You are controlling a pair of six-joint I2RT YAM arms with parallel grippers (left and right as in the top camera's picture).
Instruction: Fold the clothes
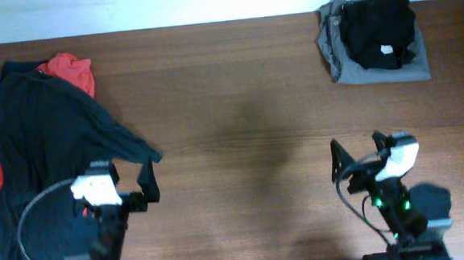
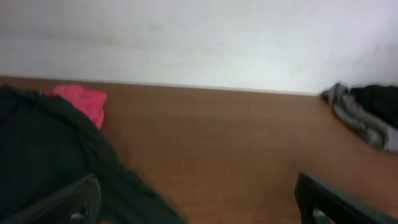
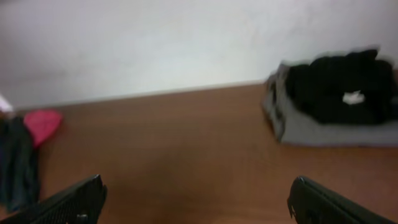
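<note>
Left gripper (image 1: 124, 175) and right gripper (image 1: 358, 153) gape empty; white tag (image 1: 387, 49) on black garment (image 1: 371, 21) is unreadable.

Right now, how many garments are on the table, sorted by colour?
dark T-shirt: 1
red garment: 1
grey garment, folded: 1
black garment, lying on the grey one: 1
Total: 4

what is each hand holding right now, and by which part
Nothing is held: the left hand and the right hand both stand open and empty.
</note>
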